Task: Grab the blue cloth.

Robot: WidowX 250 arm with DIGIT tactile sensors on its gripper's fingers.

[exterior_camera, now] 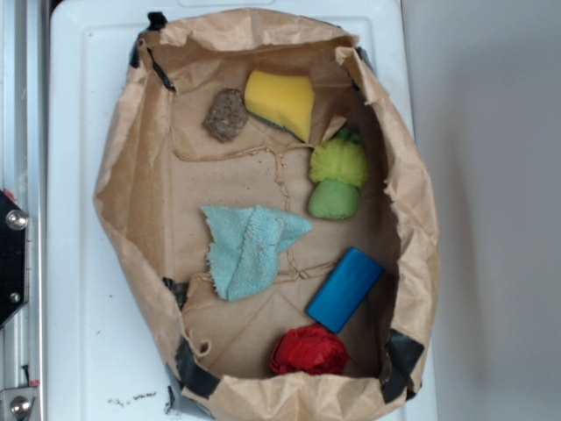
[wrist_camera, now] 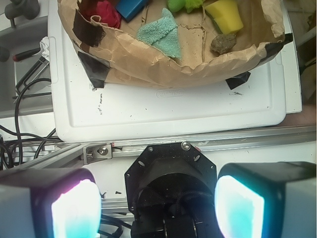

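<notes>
The blue cloth point(exterior_camera: 249, 248), a pale aqua terry rag with pointed corners, lies crumpled on the floor of the brown paper bag point(exterior_camera: 131, 202), left of centre. In the wrist view the blue cloth point(wrist_camera: 161, 33) shows near the top, inside the bag. My gripper point(wrist_camera: 157, 206) hangs well back from the bag, over the robot's black base and metal rail. Its two pads are wide apart, open, with nothing between them. The gripper does not show in the exterior view.
Also in the bag: a yellow sponge point(exterior_camera: 280, 101), a brown lump point(exterior_camera: 227, 115), a green fuzzy toy point(exterior_camera: 337, 179), a deep-blue block point(exterior_camera: 344, 288) and a red ball point(exterior_camera: 308, 351). The bag rests on a white tray point(exterior_camera: 74, 263). Cables point(wrist_camera: 22, 129) lie left of the base.
</notes>
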